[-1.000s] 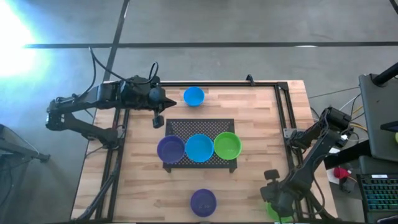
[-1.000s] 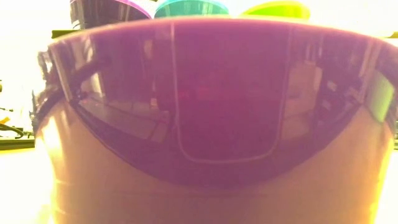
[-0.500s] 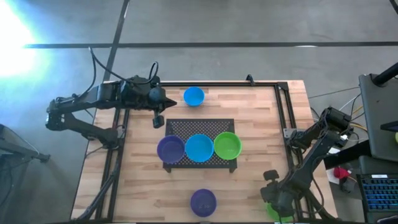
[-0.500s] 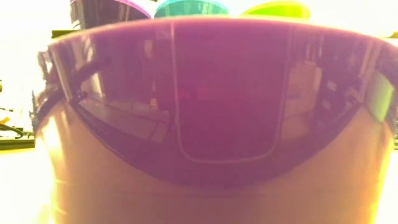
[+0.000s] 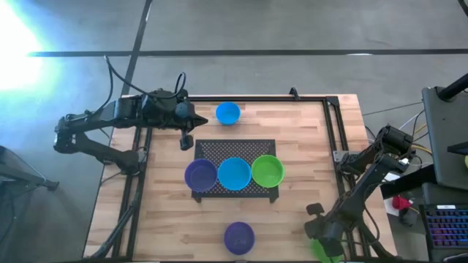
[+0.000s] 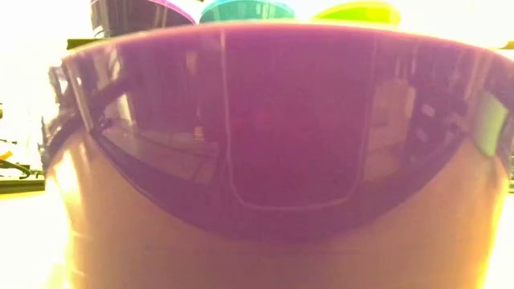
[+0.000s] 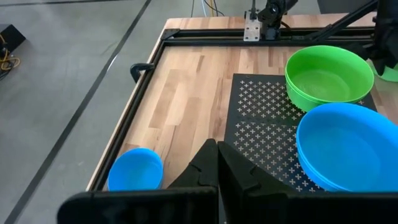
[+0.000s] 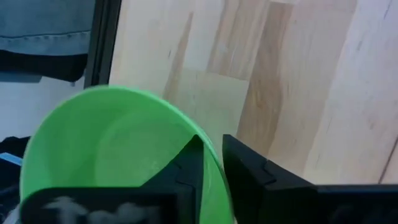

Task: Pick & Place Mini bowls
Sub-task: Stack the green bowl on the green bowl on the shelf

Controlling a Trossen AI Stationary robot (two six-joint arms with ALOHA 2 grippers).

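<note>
Wooden table (image 5: 300, 146) with black frame rail; black mesh mat (image 5: 234, 150) lies near its centre. On the mat, a row of three mini bowls touching side by side: purple bowl (image 5: 200, 175) overhanging the mat's left edge, blue bowl (image 5: 234, 174) in the middle, green bowl (image 5: 267, 170) on the right. Second purple bowl (image 5: 238, 237) sits alone on bare wood at the near edge, and fills almost the whole low view. Smaller blue bowl (image 5: 227, 113) sits at the far edge, off the mat. Second green bowl (image 8: 118, 149) is at the table's near right corner, partly over the edge. Right gripper (image 8: 211, 163) is at that bowl: its fingers straddle the rim, one inside and one outside, closing on the wall of the second green bowl. Left gripper (image 7: 217, 163) hangs over the far left part of the table, just beside the mat's corner, fingers pressed together, holding nothing.
</note>
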